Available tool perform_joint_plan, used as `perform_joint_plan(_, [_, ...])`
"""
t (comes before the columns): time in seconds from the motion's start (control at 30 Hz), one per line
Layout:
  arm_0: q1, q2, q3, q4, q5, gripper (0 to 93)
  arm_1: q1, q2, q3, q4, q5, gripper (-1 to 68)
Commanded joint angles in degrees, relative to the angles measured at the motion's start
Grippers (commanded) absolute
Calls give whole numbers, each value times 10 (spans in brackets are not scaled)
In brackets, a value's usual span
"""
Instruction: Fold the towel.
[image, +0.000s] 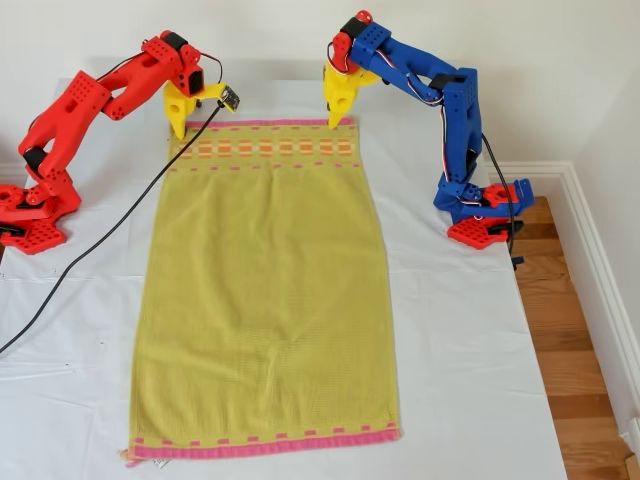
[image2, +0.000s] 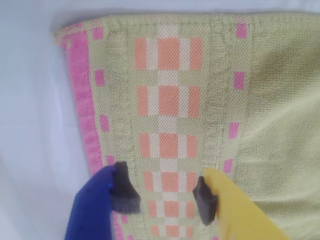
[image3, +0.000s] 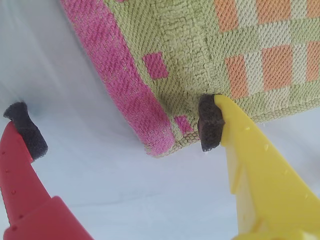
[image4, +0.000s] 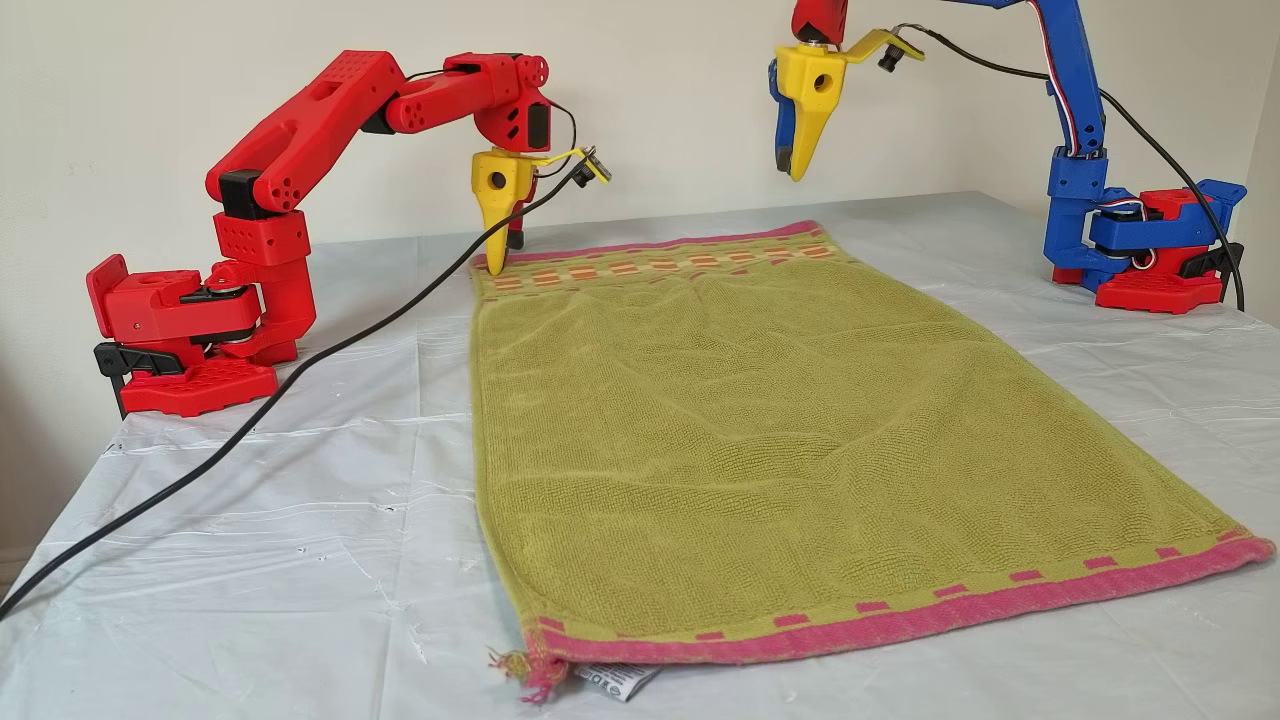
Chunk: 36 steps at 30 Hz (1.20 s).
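Towel (image: 262, 300), large rectangular yellow-green terry cloth with pink end borders and a band of orange-and-pink rectangles, lies flat and unfolded on the white plastic sheet (image: 470, 330) over the table. Long axis runs from the near edge to the far edge in the exterior view. Small white tag (image4: 615, 680) pokes out under the near corner in the other view

My first gripper (image2: 162, 192) (blue and yellow fingers, blue arm): jaws apart, moderate gap, nothing between them. It hangs above the patterned band near the far corner at the exterior view's right; the other view shows it well clear of the cloth

My second gripper (image3: 117, 125) (red and yellow fingers, red arm): jaws wide, holding nothing. The yellow finger's foam pad (image3: 210, 122) sits at the edge of the far corner at the exterior view's left; the red finger's pad (image3: 25, 130) is out over bare sheet

Judgement: pre-grasp on the two far corners; fold not yet started

Risks:
- Height mismatch. If the second gripper closes and lifts first, the far edge skews and the fold lands crooked
- Second gripper straddles mostly sheet, little towel. Closing here may pinch the plastic, or catch only the pink hem, which could slip on lift
- First gripper descending inboard of the corner may bunch the band rather than take the edge
- Black cable (image: 110, 225) from the red arm trails beside the towel's long edge; could snag the cloth during carry-over
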Motion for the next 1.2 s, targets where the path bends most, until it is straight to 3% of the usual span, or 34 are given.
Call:
perform_joint_plan(0.0, [14, 2, -33, 6, -37, 652, -4, 24, -40, 5, -5, 261])
perform_joint_plan(0.1, [13, 9, -2, 6, -53, 666, 0, 26, -36, 5, -6, 261])
perform_joint_plan(0.17, [12, 22, 27, 6, -62, 729, 0, 26, -34, 5, -6, 261])
perform_joint_plan(0.37, [4, 61, 83, 6, -53, 708, 0, 24, -37, 5, -6, 261])
perform_joint_plan(0.53, [-1, 86, 118, 5, -61, 575, -4, 14, -47, 5, -5, 261])
perform_joint_plan(0.57, [-2, 98, 142, 5, -91, 413, -4, 14, -47, 5, -5, 261])
perform_joint_plan(0.6, [-2, 112, 167, 5, -124, 332, -4, 14, -47, 5, -5, 261])
perform_joint_plan(0.73, [-11, 145, 236, -4, -154, 149, -4, 13, -47, 5, -4, 261])
perform_joint_plan(0.9, [-32, 265, 449, -143, -145, 130, -4, 17, -45, 5, -5, 261])
perform_joint_plan(1.1, [-47, 471, 781, -431, -101, 14, -3, 20, -40, 5, -5, 261])
perform_joint_plan(1.17, [-47, 449, 744, -405, -83, 14, -3, 20, -40, 5, -5, 261])
